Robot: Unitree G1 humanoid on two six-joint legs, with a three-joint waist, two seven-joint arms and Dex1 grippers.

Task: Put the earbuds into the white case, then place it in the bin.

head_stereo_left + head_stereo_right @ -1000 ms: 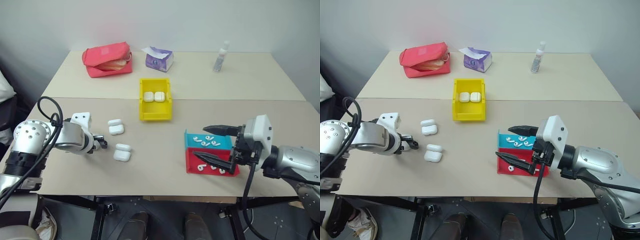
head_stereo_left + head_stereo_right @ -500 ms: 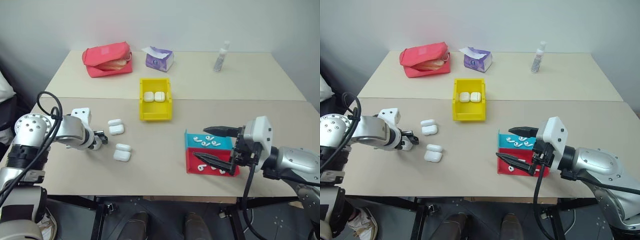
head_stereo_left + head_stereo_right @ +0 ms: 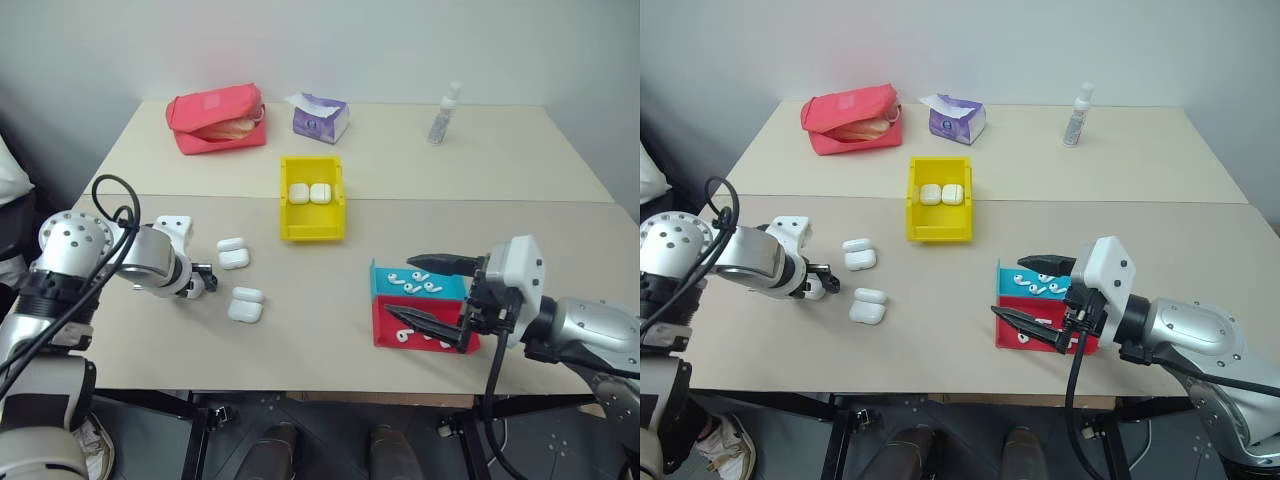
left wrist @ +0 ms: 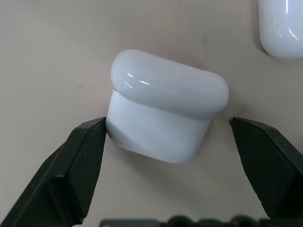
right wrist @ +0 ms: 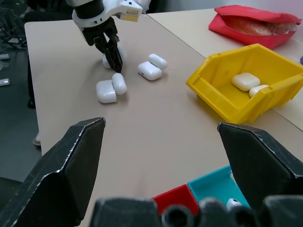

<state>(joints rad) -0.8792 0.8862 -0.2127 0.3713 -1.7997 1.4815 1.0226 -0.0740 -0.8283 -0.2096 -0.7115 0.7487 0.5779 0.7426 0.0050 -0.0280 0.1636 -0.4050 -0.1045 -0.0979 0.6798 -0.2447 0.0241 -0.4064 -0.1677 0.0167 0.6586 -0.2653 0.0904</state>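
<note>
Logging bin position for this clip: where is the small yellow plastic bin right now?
In the head views the yellow bin sits mid-table, beyond the two open white cases and short of the purple tissue pack; two closed cases lie inside.

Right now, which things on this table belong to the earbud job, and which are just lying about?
Job: earbuds in the blue tray and red tray; open white cases; yellow bin.
Lying about: red pouch, tissue pack, small bottle.
</note>
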